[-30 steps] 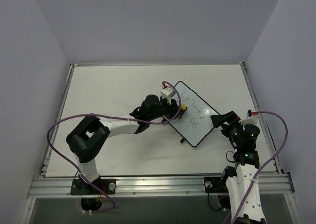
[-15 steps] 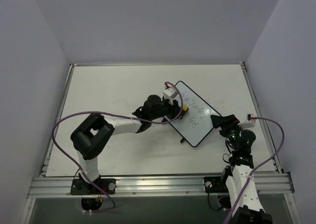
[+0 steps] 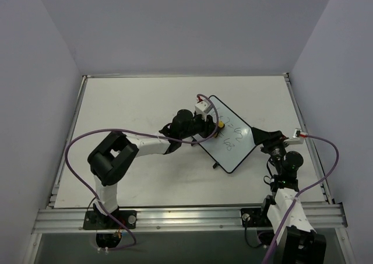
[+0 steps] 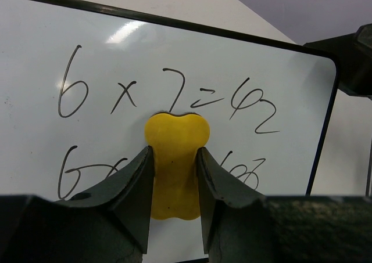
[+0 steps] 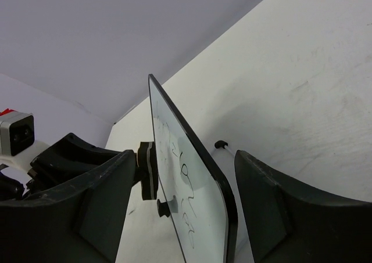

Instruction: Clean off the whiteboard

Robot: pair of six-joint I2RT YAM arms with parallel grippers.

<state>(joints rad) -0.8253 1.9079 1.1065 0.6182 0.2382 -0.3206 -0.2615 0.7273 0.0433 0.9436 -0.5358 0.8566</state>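
Note:
The whiteboard (image 3: 230,140) lies turned diagonally at the table's right of centre, with dark handwritten sums on it (image 4: 244,60). My left gripper (image 4: 174,152) is shut on a yellow eraser (image 4: 176,164), which rests against the board's face just under the top sum. From above, this gripper (image 3: 213,127) is over the board's left half. My right gripper (image 3: 260,140) stands open astride the board's right corner. In the right wrist view the board (image 5: 200,182) shows edge-on between the two fingers (image 5: 104,199), with a gap on each side.
The white table (image 3: 134,106) is walled at the back and both sides. A metal rail (image 3: 186,217) runs along its near edge. Purple cables (image 3: 81,144) loop from both arms. A small black piece (image 5: 220,144) sticks out from under the board's near left edge.
My right gripper has moved up to the board's right corner, and its jaws have narrowed round the corner. The left gripper with the eraser has shifted slightly right along the board.

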